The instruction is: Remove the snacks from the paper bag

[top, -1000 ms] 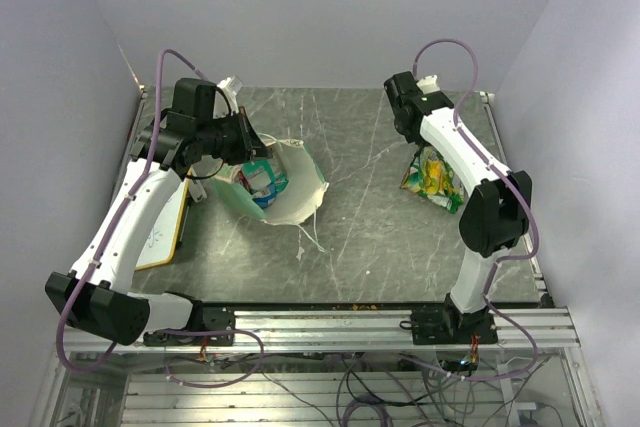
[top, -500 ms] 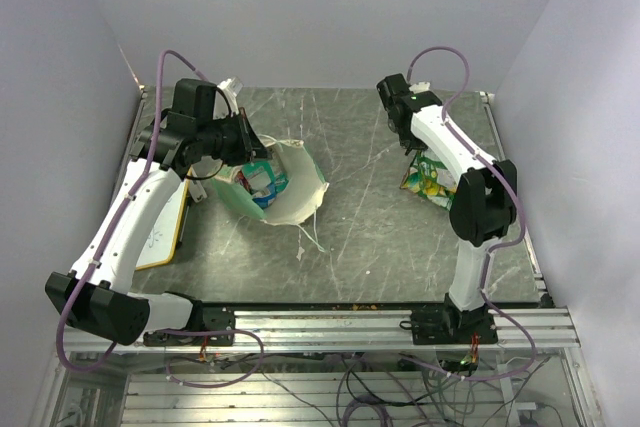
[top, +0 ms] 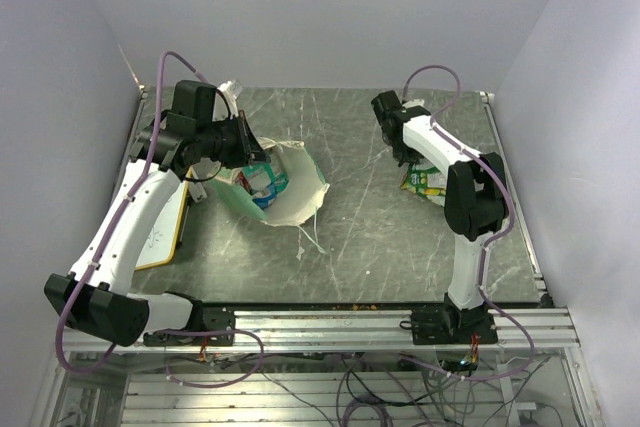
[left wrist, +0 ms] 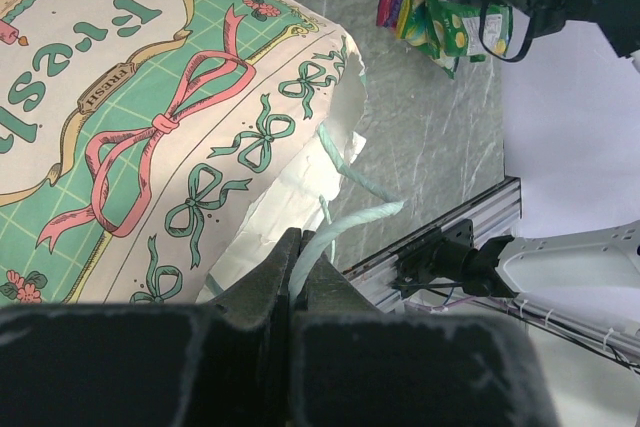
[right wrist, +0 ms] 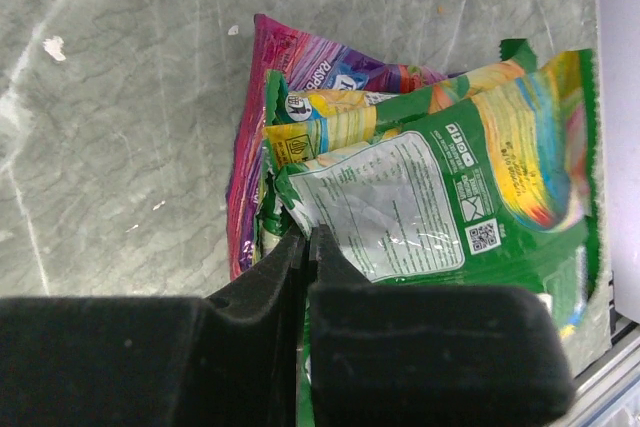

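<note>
Grey marbled table (top: pixel 370 237): green paper bag (top: pixel 298 197) tipped over at left-centre, cream mouth gaping toward the near right. Held by the left gripper (left wrist: pixel 298 247), jaws pinching the bag's pale green cord handle. One packet (top: pixel 262 179) visible inside, deep in the mouth, just beside that grip. Well apart at the right: pile of snacks (top: pixel 425 182) already out, green-and-white packets (right wrist: pixel 400 207) over a magenta packet (right wrist: pixel 250 177). Right gripper (right wrist: pixel 305 237) at the pile's edge, jaws pressed together; cannot tell whether a foil corner is caught. Judged: left arm nearer but occupied; remaining packet lies leftward of the right jaws, through the mouth facing them.
</note>
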`<state>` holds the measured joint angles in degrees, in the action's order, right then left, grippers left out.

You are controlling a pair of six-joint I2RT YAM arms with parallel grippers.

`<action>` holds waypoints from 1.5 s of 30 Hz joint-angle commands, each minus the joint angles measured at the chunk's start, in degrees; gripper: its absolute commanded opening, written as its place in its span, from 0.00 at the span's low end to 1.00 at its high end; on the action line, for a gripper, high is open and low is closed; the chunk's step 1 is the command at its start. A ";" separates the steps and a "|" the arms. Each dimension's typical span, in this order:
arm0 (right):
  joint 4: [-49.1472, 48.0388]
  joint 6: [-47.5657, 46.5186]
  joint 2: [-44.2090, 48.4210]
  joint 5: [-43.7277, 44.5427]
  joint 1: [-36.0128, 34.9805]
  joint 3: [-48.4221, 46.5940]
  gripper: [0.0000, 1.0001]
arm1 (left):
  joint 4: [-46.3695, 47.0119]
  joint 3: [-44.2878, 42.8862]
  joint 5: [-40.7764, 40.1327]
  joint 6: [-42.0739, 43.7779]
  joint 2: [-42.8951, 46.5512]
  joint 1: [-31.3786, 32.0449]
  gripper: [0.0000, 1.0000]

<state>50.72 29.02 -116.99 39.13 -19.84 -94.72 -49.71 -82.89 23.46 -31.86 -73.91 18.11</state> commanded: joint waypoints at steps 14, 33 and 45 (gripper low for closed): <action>-3.21 1.89 5.75 -4.72 0.46 0.68 0.33 | -1.13 -1.42 0.19 0.76 2.44 0.17 0.07; -12.38 -10.17 42.32 -27.33 0.50 26.31 0.87 | 1.53 4.13 4.97 -1.26 4.72 2.09 0.07; -39.52 -13.79 66.41 -55.28 -10.48 48.72 0.80 | 3.67 10.71 5.81 -2.62 10.94 8.26 0.07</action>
<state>25.21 19.75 -53.69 -4.71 -23.94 -49.71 -48.60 -73.73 28.03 -33.06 -66.28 25.80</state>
